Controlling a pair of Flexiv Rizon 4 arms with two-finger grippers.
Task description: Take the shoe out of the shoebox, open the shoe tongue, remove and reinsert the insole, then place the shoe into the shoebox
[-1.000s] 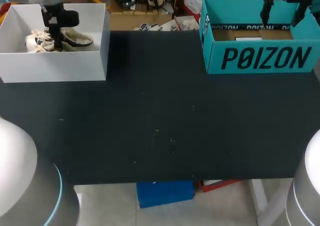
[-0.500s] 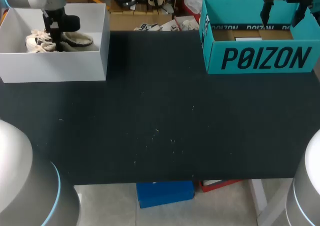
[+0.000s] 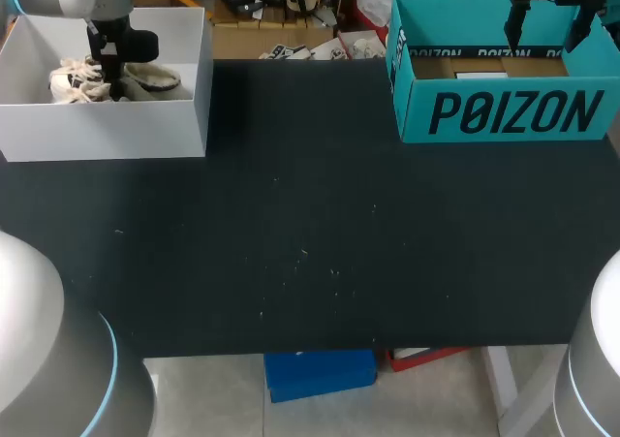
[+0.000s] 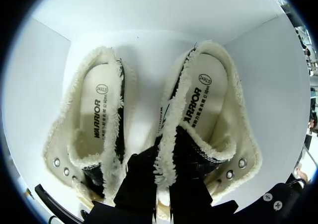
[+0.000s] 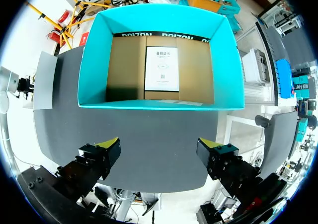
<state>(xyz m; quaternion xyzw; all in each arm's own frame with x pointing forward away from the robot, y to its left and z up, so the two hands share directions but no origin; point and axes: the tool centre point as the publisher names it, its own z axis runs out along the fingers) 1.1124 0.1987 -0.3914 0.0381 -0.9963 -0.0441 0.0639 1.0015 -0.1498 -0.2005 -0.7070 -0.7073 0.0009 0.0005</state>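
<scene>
A white box at the far left holds two cream fleece-lined shoes side by side. My left gripper reaches down into it. In the left wrist view the left gripper is shut on the fleecy inner collar of one shoe, its dark fingers pinching the rim from both sides; the other shoe lies beside it, untouched. The teal shoebox stands at the far right with my right gripper hanging open over it. From the right wrist view, the right gripper is open above the teal shoebox.
A white card lies on the brown floor of the teal shoebox. The dark table stretches between the two boxes, with a few small specks on it.
My left gripper's fingers have come together on the shoe's collar inside the white box, and its wrist has shifted slightly. The right arm has stayed still.
</scene>
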